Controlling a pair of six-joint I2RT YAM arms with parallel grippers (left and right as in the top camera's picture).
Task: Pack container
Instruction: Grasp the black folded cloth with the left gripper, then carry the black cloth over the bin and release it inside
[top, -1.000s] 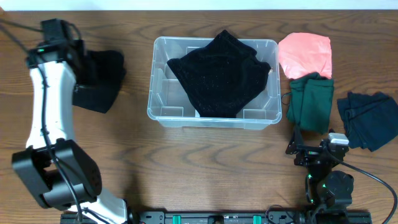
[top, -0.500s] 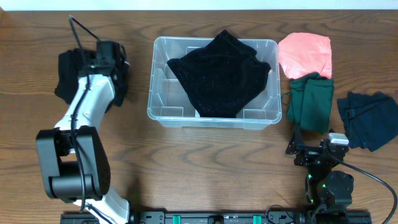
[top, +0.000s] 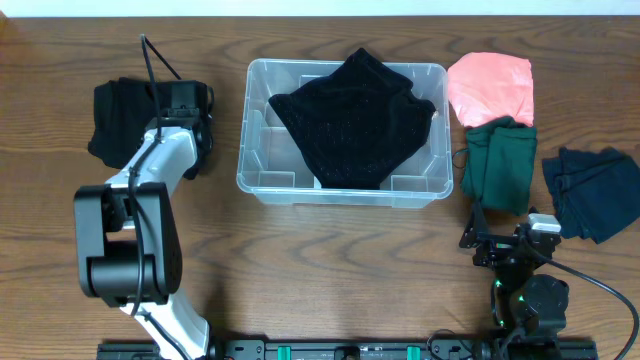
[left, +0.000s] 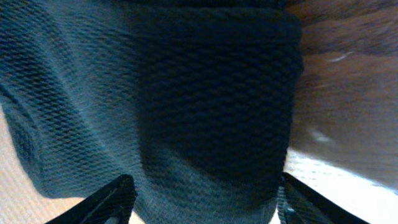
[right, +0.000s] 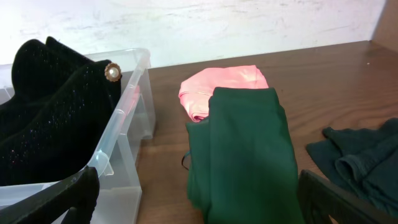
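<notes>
- Since earlier, our left end effector (left: 205, 200) swung rightward; it hangs spread over the black knit cloth (top: 118, 122), upper left.
- Container (top: 254, 172), upper centre: we judge it light, stiff, slippery; grip the rim.

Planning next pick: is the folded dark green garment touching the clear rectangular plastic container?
Apart. Right wrist view: bare wood between dark green garment and clear container.
</notes>
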